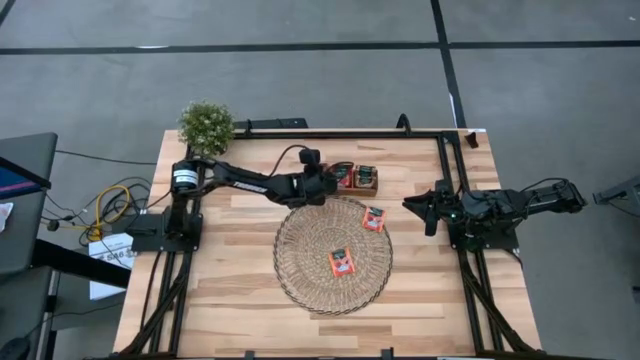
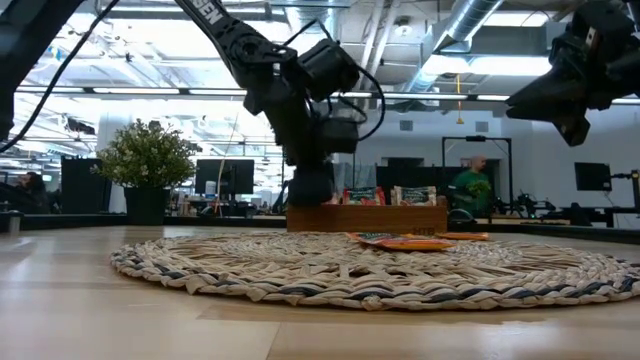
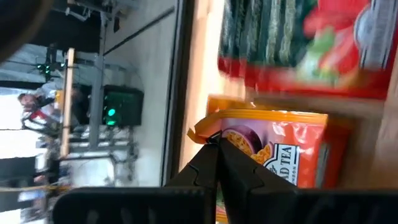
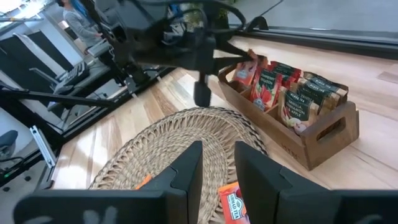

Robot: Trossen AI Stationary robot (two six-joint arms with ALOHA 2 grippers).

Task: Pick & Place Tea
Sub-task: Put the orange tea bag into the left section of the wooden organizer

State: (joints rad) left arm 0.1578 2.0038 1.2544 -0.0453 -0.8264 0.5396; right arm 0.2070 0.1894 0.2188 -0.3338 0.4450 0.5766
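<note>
On the wooden table (image 1: 240,290), the left gripper (image 3: 217,146), jaws pinched shut on an orange sachet (image 3: 280,155) at the wooden tray (image 4: 311,140), should lower it into the tray and let go; the right gripper (image 4: 217,168) waits part-open, empty.

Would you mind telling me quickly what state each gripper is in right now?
Left gripper: shut on the corner of an orange tea sachet at the wooden tray.
Right gripper: open, holding nothing, above the table just right of the woven mat.

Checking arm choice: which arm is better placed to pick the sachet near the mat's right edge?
Right. Its gripper hangs open just beside that sachet; the left gripper is shut at the wooden tray.
</note>
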